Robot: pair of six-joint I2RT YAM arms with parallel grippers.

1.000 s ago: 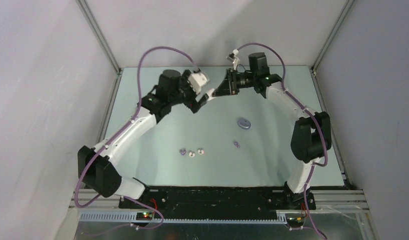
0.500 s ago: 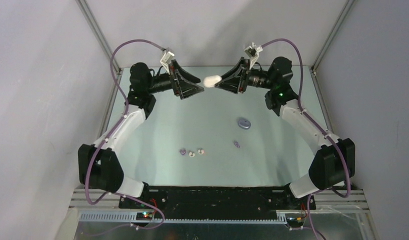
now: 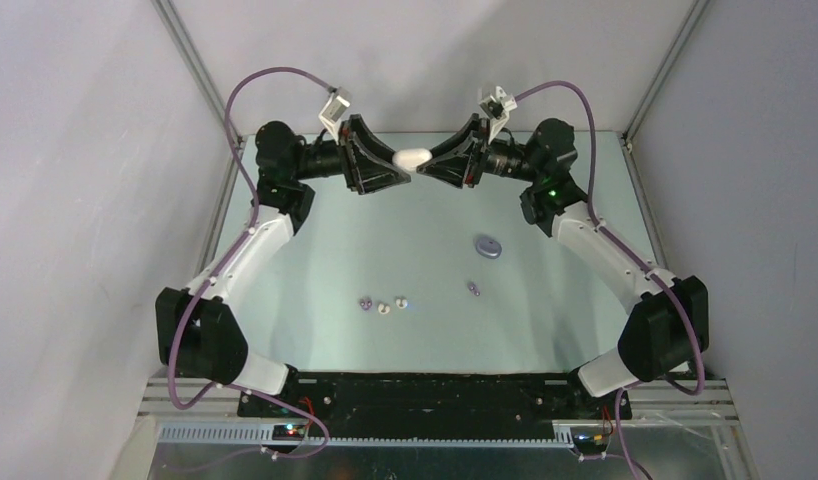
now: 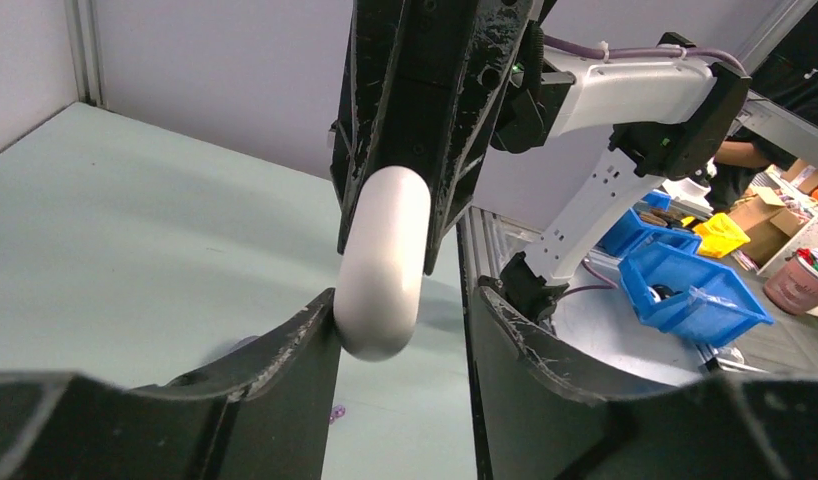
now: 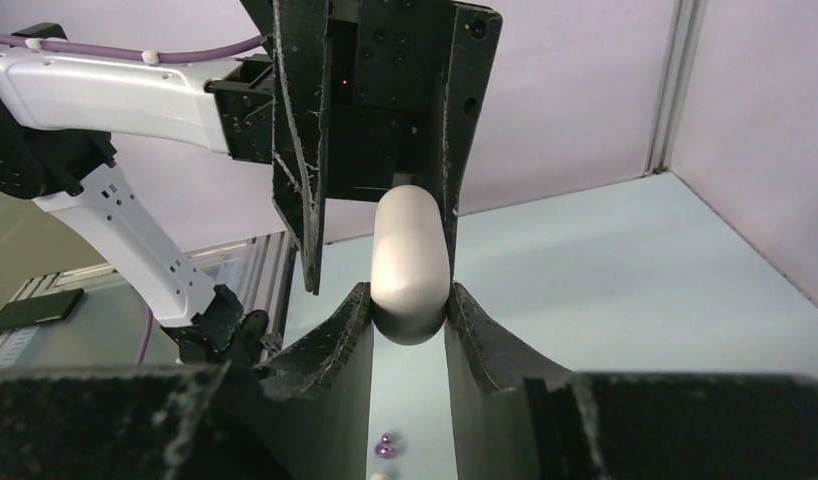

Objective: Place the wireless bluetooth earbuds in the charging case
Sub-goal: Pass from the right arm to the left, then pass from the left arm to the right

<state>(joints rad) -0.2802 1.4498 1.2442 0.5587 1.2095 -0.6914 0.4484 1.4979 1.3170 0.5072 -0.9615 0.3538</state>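
A white pill-shaped charging case (image 3: 413, 158) hangs in the air over the back of the table. My right gripper (image 3: 428, 160) is shut on one end of it (image 5: 410, 255), both fingers pressed to its sides. My left gripper (image 3: 398, 160) faces it and straddles the other end (image 4: 383, 265). One left finger touches the case, while a gap remains at the other finger, so that gripper is open. The earbuds lie on the table: a purple bud (image 3: 365, 302), two white buds (image 3: 383, 308) (image 3: 401, 301) and a second purple bud (image 3: 473, 289).
A purple round case (image 3: 488, 247) lies on the table right of centre. Grey walls and metal posts (image 3: 197, 75) close in the back and both sides. Blue bins (image 4: 690, 290) sit beyond the table edge in the left wrist view.
Both arms swung up to the back and met. The left gripper moved in over the free end of the white case, and its jaws narrowed around it.
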